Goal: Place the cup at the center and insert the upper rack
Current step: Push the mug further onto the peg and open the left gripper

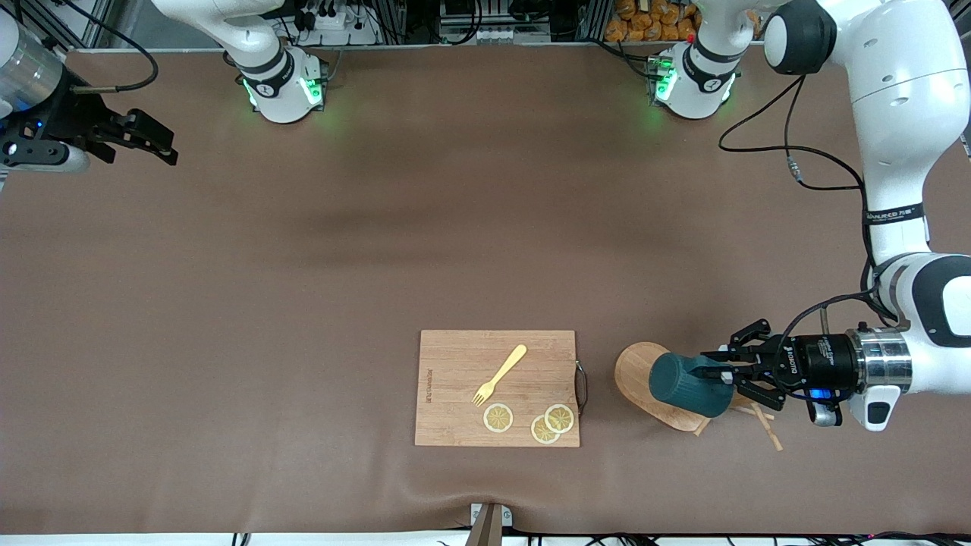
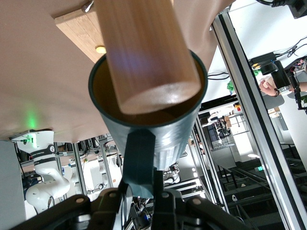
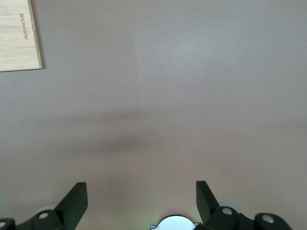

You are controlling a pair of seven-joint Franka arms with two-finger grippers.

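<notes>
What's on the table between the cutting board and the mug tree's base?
Nothing: in the front view a narrow strip of bare brown table separates the cutting board from the mug tree. The left gripper holds the cup over the tree's base.

A dark teal ribbed cup [image 1: 686, 384] lies tipped on its side over the upper rack [image 1: 645, 371], a light wooden mug tree standing upright toward the left arm's end of the table, beside the cutting board. The cup's mouth faces the left gripper. In the left wrist view, the rack's round post [image 2: 144, 52] runs into the cup's dark brown interior [image 2: 103, 91]. Thin pegs [image 1: 766, 428] stick out past the cup's mouth.
</notes>
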